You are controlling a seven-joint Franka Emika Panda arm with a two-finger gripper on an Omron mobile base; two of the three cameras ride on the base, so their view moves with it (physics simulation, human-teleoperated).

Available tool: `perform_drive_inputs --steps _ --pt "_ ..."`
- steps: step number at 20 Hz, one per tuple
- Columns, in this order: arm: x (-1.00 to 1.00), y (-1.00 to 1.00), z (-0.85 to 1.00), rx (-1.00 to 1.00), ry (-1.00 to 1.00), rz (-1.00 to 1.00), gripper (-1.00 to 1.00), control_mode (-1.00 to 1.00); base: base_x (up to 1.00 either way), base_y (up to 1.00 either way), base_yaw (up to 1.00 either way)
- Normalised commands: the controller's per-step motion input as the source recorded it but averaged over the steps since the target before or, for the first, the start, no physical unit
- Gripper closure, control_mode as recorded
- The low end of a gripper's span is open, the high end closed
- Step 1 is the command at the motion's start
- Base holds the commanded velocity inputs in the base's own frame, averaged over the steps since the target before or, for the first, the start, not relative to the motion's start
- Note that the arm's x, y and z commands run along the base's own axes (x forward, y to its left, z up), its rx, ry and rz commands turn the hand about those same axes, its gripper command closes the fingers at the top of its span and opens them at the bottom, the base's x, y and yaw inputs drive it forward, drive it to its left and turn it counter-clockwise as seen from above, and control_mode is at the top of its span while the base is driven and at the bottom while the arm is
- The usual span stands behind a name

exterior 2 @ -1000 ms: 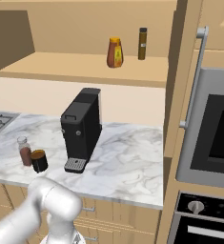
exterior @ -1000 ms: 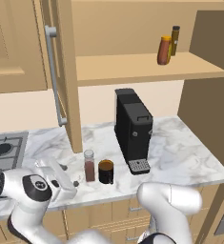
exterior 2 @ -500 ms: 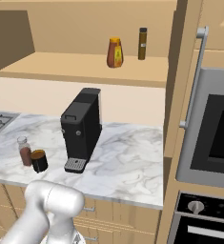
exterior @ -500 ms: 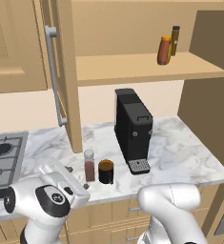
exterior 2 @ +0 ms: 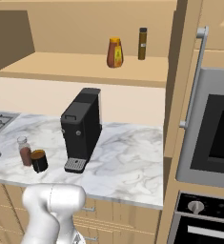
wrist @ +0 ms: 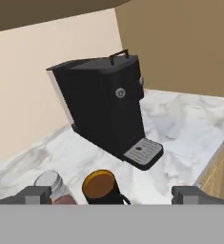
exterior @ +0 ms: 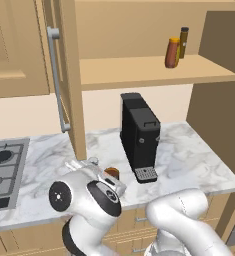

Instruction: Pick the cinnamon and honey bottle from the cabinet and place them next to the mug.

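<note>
The honey bottle [exterior 2: 115, 52] stood on the open cabinet's [exterior 2: 85, 69] shelf beside a thin dark bottle [exterior 2: 142, 44]; below, on the marble counter [exterior 2: 127, 162], the cinnamon jar [exterior 2: 24, 151] stood just beside the mug [exterior 2: 38, 160], left of the black coffee machine [exterior 2: 81, 129]; the gripper [wrist: 111, 194] hung above them, fingers spread wide, holding nothing.

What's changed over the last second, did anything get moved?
The arm swung rightward along the counter's front edge, its open claw empty. The cinnamon stayed beside the mug; the honey bottle stayed on the cabinet shelf, the coffee machine in place.
</note>
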Motion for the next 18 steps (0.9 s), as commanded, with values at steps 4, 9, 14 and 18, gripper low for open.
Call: perform_drive_inputs --steps 4,9,14,18 --pt "0.0 -0.58 0.6 0.04 0.0 0.21 -1.0 -1.0 0.0 0.0 0.0" --pt "0.0 -0.57 0.61 0.03 0.0 0.2 -1.0 -1.0 0.0 0.0 0.0" --pt "0.15 -0.71 0.49 0.01 0.02 0.22 -1.0 -1.0 0.0 0.0 0.0" --pt "0.48 -0.82 0.47 0.0 0.12 0.24 -1.0 -1.0 0.0 0.0 0.0"
